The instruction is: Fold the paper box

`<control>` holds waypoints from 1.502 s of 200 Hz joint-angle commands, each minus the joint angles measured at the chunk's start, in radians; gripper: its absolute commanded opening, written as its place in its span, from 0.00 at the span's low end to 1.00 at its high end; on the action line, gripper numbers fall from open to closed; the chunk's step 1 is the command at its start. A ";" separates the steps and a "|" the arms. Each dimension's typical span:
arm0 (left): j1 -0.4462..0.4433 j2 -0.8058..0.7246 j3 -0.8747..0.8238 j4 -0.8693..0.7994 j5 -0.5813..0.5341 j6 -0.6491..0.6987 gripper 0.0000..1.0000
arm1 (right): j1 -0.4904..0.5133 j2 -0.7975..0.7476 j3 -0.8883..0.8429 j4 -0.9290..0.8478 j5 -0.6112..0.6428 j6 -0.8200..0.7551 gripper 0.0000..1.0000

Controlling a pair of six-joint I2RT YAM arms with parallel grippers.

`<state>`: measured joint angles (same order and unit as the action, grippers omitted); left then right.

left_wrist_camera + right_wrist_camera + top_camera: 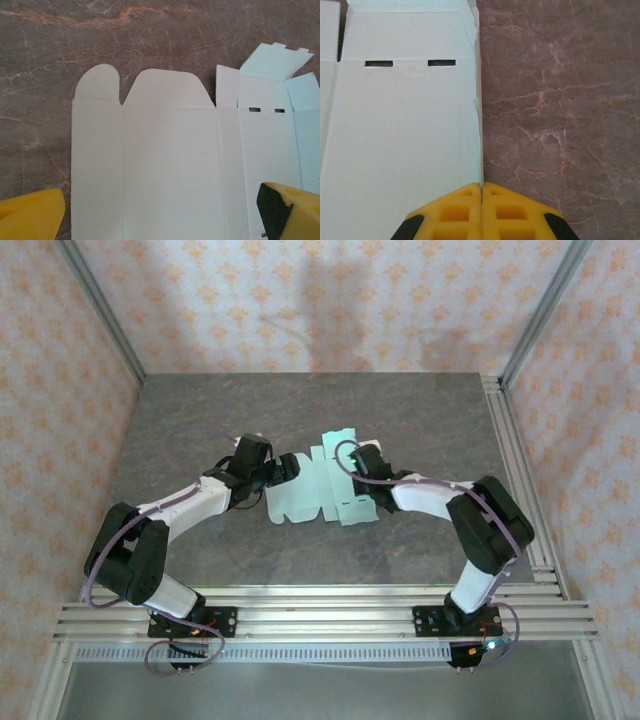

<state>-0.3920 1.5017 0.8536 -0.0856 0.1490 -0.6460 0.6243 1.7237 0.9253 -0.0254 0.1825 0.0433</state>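
Right gripper (pixel 482 191) pinches shut on the edge of the paper box (pixel 405 130), an unfolded cutout lying on the table (pixel 560 100). Left gripper (pixel 160 220) hangs wide open above it, empty.

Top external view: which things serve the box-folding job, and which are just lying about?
Job: paper box; left tool, open over it; right tool, shut on its edge.
Just there: marbled tabletop; aluminium frame rails; patterned walls.
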 commanded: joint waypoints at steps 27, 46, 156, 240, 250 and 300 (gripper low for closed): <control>0.007 0.006 -0.010 0.010 -0.011 0.003 1.00 | 0.072 0.082 0.101 -0.127 0.291 -0.037 0.00; 0.007 0.006 -0.011 0.012 -0.009 0.003 1.00 | 0.055 0.052 0.068 -0.078 0.184 -0.029 0.00; 0.007 0.101 0.123 -0.013 0.050 0.039 1.00 | -0.144 -0.064 -0.179 0.263 -0.410 0.122 0.41; 0.008 0.110 0.119 0.021 0.075 0.017 1.00 | -0.143 -0.068 -0.174 0.205 -0.357 0.055 0.02; 0.008 0.113 0.126 0.022 0.073 0.013 1.00 | -0.144 -0.071 -0.164 0.197 -0.349 0.041 0.00; 0.007 0.138 0.219 -0.017 0.084 0.027 1.00 | -0.104 -0.109 -0.152 0.210 -0.265 -0.068 0.00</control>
<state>-0.3920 1.6142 0.9920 -0.0872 0.2287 -0.6304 0.4938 1.6585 0.7448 0.1871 -0.1593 0.0566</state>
